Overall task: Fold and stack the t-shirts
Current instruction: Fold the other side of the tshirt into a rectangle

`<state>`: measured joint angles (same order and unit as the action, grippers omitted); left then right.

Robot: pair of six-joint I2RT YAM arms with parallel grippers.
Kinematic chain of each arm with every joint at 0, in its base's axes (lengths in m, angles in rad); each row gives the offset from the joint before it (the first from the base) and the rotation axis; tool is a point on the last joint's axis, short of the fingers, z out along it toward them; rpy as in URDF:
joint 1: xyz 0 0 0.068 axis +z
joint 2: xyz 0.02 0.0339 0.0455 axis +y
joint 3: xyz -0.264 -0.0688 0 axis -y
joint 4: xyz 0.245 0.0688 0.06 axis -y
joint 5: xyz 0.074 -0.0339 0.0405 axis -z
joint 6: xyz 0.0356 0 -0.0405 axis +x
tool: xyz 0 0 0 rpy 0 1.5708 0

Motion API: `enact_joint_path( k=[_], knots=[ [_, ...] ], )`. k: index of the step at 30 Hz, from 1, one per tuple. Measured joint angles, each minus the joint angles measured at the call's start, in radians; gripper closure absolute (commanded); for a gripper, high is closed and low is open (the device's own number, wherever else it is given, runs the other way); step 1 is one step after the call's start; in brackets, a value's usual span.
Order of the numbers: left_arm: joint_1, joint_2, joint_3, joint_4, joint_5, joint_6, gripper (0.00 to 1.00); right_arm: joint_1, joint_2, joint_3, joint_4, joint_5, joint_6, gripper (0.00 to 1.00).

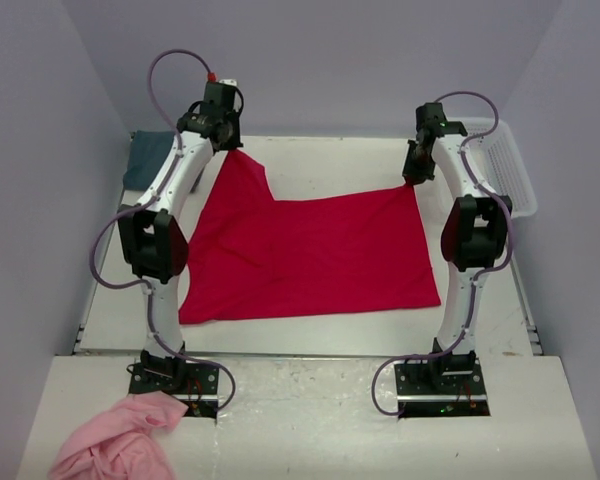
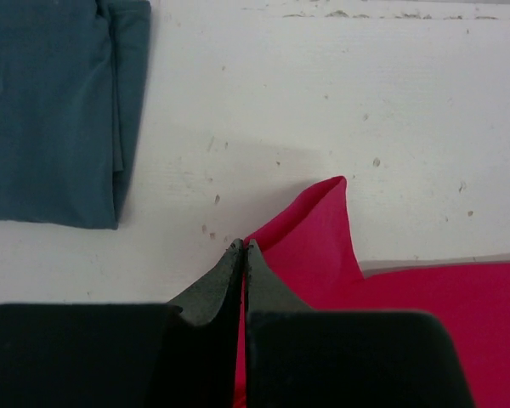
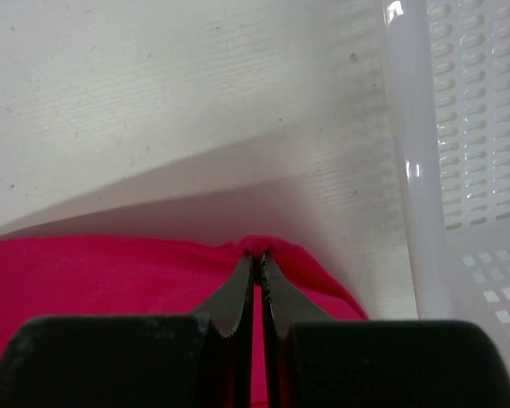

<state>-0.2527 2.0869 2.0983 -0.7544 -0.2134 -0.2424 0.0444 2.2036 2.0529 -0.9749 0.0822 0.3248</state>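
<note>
The crimson red t-shirt lies spread over the middle of the table, its two far corners lifted. My left gripper is shut on its far left corner, which shows red between the jaws in the left wrist view. My right gripper is shut on the far right corner, pinched at the fingertips in the right wrist view. The teal t-shirt lies folded at the far left of the table, also in the left wrist view.
A white perforated basket stands at the far right, close beside my right gripper. A crumpled pink cloth lies on the near shelf by the left arm's base. Purple walls close in the table.
</note>
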Motion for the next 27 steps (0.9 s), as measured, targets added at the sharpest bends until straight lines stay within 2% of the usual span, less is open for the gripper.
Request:
enact_joint_path(
  k=[10, 17, 20, 27],
  knots=[
    [0.046, 0.113, 0.151, -0.027, 0.030, 0.025, 1.00, -0.006, 0.050, 0.110, -0.029, -0.024, -0.024, 1.00],
    [0.065, 0.122, 0.173, -0.018, 0.096, 0.029, 1.00, -0.006, 0.050, 0.114, -0.039, -0.025, -0.030, 1.00],
    [0.064, 0.114, 0.154, -0.012, 0.112, 0.024, 1.00, -0.006, 0.048, 0.106, -0.034, -0.025, -0.026, 1.00],
    [0.063, -0.021, -0.039, -0.002, 0.102, -0.006, 1.00, -0.006, 0.038, 0.008, -0.024, -0.023, -0.003, 1.00]
  ],
)
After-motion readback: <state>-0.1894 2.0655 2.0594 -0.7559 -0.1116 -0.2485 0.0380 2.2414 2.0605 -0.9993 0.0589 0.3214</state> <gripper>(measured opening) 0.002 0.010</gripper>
